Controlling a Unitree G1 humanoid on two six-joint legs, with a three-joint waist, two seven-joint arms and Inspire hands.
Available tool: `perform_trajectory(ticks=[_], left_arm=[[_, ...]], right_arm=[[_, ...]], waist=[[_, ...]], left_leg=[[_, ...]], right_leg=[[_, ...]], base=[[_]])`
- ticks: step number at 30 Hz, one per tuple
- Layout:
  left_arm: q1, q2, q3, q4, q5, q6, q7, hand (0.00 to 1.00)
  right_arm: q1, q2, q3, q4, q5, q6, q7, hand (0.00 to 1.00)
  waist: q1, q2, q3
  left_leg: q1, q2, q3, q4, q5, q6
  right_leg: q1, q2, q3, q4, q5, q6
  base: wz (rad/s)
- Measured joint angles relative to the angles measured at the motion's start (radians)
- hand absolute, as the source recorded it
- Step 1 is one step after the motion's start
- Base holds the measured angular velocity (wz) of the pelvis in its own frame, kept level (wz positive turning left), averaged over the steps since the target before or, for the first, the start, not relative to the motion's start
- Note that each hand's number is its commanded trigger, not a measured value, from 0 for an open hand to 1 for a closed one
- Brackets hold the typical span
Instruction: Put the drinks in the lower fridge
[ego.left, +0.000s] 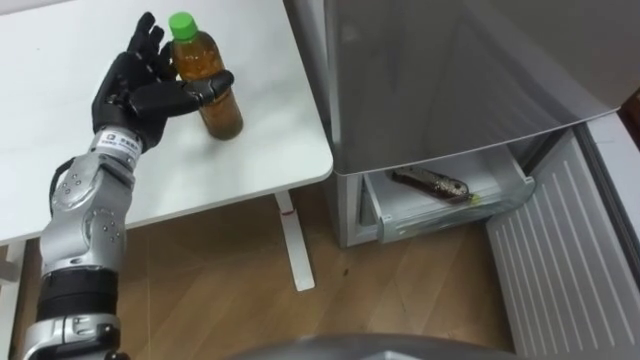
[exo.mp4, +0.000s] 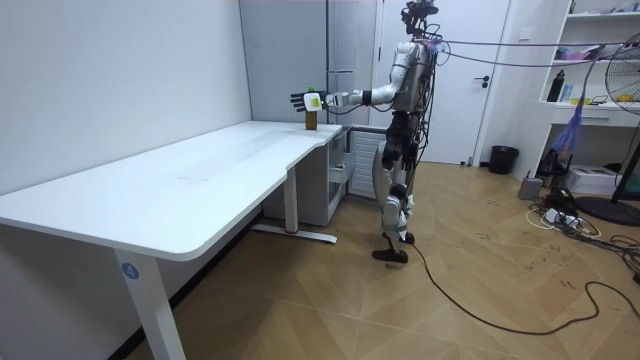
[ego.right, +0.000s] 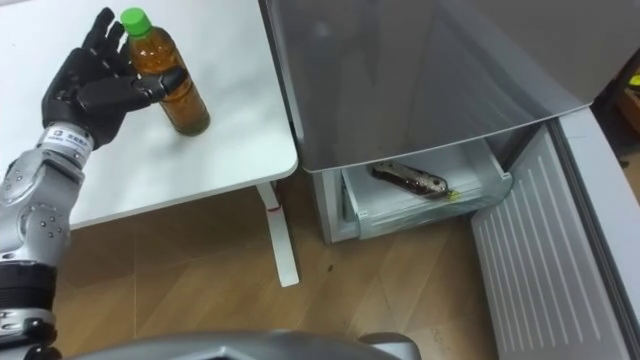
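Observation:
A tea bottle (ego.left: 212, 90) with a green cap stands upright near the right edge of the white table (ego.left: 260, 150). My left hand (ego.left: 135, 95) is up against its left side, open, with straight fingers behind the bottle and the thumb lying across its front. The same bottle (ego.right: 172, 85) and hand (ego.right: 85, 92) show in the right eye view. In the room view I stand to the right of table and fridge, left arm stretched out to the bottle (exo.mp4: 311, 110). The lower fridge drawer (ego.left: 500, 200) is pulled out, and another bottle (ego.left: 430, 183) lies flat inside it.
The grey fridge body (ego.left: 450, 70) stands just right of the table's corner. Its lower door (ego.left: 560, 260) hangs open toward me at the right. The table's white leg (ego.left: 295, 245) stands on the wooden floor (ego.left: 220, 290) just left of the fridge.

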Motion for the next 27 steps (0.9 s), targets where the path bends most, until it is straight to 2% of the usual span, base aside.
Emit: perform_trajectory(ticks=[3,4,6,8,10,18,20,22,24,27], left_arm=[[0.0,0.0,-0.013,0.0,0.0,0.002,-0.01,0.0],[0.0,0.0,-0.015,0.0,0.0,0.003,-0.016,0.04],[0.0,0.0,-0.017,0.0,0.002,0.003,-0.018,0.25],[0.0,0.001,-0.017,0.0,0.002,0.003,-0.018,0.56],[0.0,0.001,-0.017,0.0,0.003,0.003,-0.018,1.0],[0.0,0.019,-0.027,0.0,0.007,0.012,-0.021,1.0],[0.0,0.019,-0.03,0.0,0.027,0.021,-0.02,1.0],[0.0,0.021,-0.055,0.0,0.044,0.05,-0.022,1.0],[0.0,0.021,-0.061,0.0,0.057,0.063,-0.025,1.0],[0.0,0.021,-0.061,0.0,0.061,0.066,-0.033,1.0]], right_arm=[[0.0,0.0,0.0,-0.002,0.0,0.0,0.004,0.0],[0.0,0.0,0.0,-0.004,0.0,0.0,0.005,0.0],[0.0,0.0,0.0,-0.005,0.0,0.0,0.005,0.0],[0.0,0.0,0.0,-0.005,0.0,0.0,0.005,0.0],[0.0,0.0,0.0,-0.005,0.0,0.0,0.005,0.0],[0.0,0.0,0.0,-0.005,0.0,0.0,0.005,0.0],[0.002,0.0,0.002,-0.007,0.0,0.001,0.006,0.0],[0.007,0.0,0.002,-0.024,0.0,0.011,0.012,0.0],[0.006,0.0,0.002,-0.028,0.0,0.016,0.013,0.0],[0.002,0.0,0.002,-0.029,0.0,0.017,0.012,0.0]], waist=[[0.0,0.0,0.0001],[0.0,0.001,-0.0003],[-0.001,0.003,-0.0012],[0.0,0.005,-0.0004],[0.0,0.006,0.0002],[-0.002,0.011,0.0023],[-0.003,0.012,0.0024],[-0.002,0.013,0.0031],[-0.002,0.014,0.0027],[-0.008,0.016,0.0015]], left_leg=[[0.0,0.0,0.0,0.0,0.0,0.0],[0.0,0.0,0.0,0.0,0.0,0.0],[0.0,0.0,0.0,0.0,0.0,0.0],[0.0,0.0,0.0,0.0,0.0,0.0],[0.0,0.0,0.0,0.0,0.0,0.0],[0.0,0.0,0.0,0.0,0.0,0.0],[0.0,0.0,0.0,0.0,0.0,-0.001],[-0.001,0.0,0.0,0.0,-0.001,-0.001],[-0.003,0.001,0.0,0.0,-0.001,-0.001],[-0.005,0.001,0.0,0.0,-0.002,-0.002]], right_leg=[[0.0,0.0,0.001,0.0,0.0,0.0],[-0.001,0.0,0.001,0.0,0.0,0.0],[-0.001,0.0,0.002,0.0,0.0,0.0],[-0.001,0.0,0.002,0.0,0.0,0.0],[-0.001,0.0,0.002,0.0,0.0,0.0],[-0.001,0.0,0.002,0.001,0.0,0.0],[-0.001,0.0,0.002,0.001,0.0,0.0],[-0.003,0.0,0.001,0.001,0.0,0.0],[-0.005,0.001,0.001,0.002,0.0,0.0],[-0.008,0.003,0.001,0.003,0.0,-0.001]], base=[[0.0],[0.0],[0.0],[0.0],[0.0],[0.0],[0.0],[0.0],[0.0],[0.0]])
